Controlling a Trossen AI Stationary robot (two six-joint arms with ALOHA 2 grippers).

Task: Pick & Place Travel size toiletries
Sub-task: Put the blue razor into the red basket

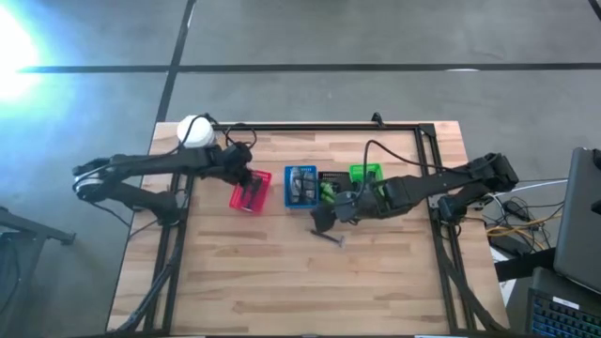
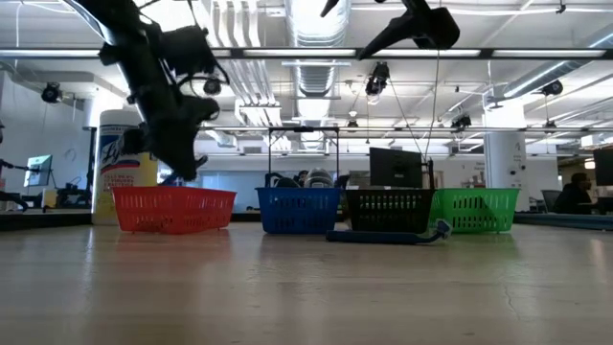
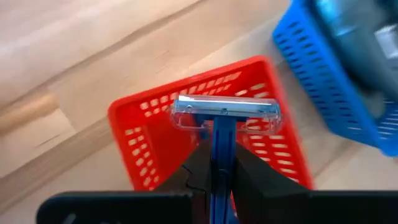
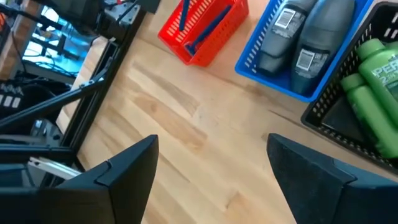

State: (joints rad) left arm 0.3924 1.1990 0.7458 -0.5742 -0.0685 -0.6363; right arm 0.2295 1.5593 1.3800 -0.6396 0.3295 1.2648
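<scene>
1. The left gripper [image 3: 214,177] is hanging over the red basket [image 3: 134,134], its jaws clenched on a blue razor [image 3: 222,115], seemingly for sorting; the razor's handle is running up between the jaws, head sticking out beyond them.
2. The blue basket [image 4: 264,46] is keeping the grey bottles [image 4: 314,37] together.
3. The right gripper [image 4: 211,168] is hovering over bare desk [image 4: 186,124], jaws released and gripping nothing; a second razor [image 1: 331,238] is lying just beside it.

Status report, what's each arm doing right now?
Left end effector shut on razor, above red basket. Right end effector open, empty. Another razor on table.
</scene>
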